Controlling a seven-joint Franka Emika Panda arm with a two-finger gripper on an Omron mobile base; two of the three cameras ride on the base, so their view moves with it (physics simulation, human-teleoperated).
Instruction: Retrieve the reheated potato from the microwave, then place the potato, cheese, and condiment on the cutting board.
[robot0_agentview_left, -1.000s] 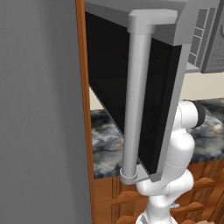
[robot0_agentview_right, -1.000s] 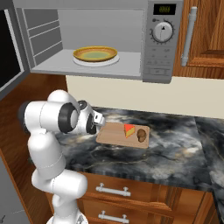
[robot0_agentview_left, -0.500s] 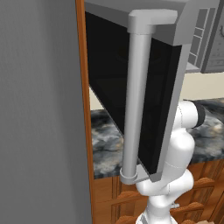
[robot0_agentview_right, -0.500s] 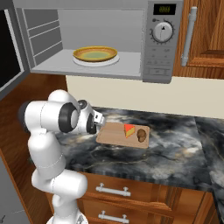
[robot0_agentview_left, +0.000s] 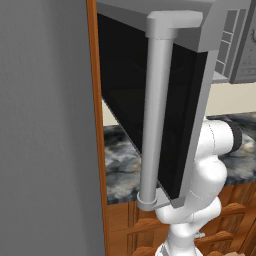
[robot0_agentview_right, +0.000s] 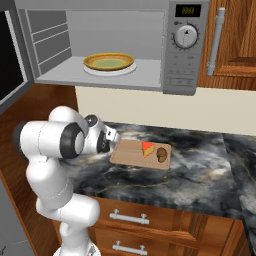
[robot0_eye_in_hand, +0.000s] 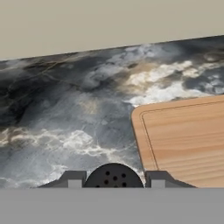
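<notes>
Hand (robot0_eye_in_hand: 113, 175) pinching the condiment (robot0_eye_in_hand: 113, 176), with the cutting board (robot0_eye_in_hand: 183, 140) at two o'clock (potato (robot0_agentview_right: 162, 154) and cheese (robot0_agentview_right: 147, 149) aboard); next, carry it over and release.

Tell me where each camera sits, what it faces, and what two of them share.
Left base view: behind-left, facing the open black glass microwave door; white arm at lower right.
Right base view: behind-right, facing the grey microwave and tan wooden cutting board; arm at lower left.
Hand view: on the hand, over the dark marble counter; gripper holds a dark round-topped thing.
Shared: board, counter.
</notes>
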